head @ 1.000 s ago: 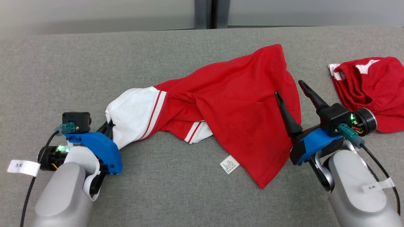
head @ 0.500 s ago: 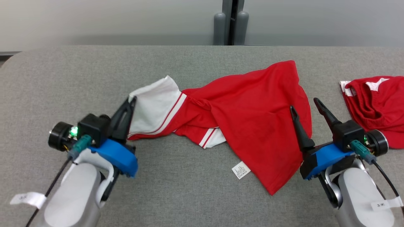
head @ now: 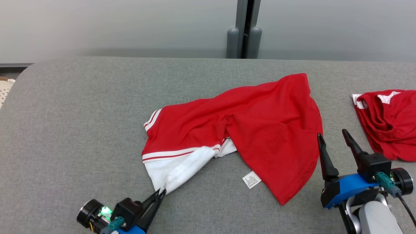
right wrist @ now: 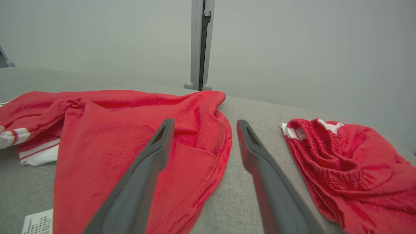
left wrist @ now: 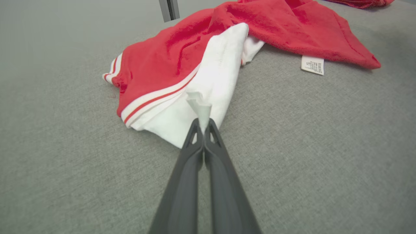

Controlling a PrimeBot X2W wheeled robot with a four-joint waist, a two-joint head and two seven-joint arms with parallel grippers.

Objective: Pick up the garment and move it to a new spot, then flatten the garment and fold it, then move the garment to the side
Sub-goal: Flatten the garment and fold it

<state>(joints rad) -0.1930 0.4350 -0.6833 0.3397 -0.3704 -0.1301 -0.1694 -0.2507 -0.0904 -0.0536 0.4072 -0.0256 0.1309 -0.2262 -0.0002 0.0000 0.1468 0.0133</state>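
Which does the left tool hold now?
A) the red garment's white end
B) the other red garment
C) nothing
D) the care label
A: the left wrist view shows the left tool shut on a white fold of the garment, the care label lying apart.

Head view steeply down, wrist views low, close, sharing garment

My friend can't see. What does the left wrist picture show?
The left hand, its two dark fingers shut, pinches the white corner of a red-and-white garment lying crumpled on a grey surface. A white label sticks out from the garment's red edge.
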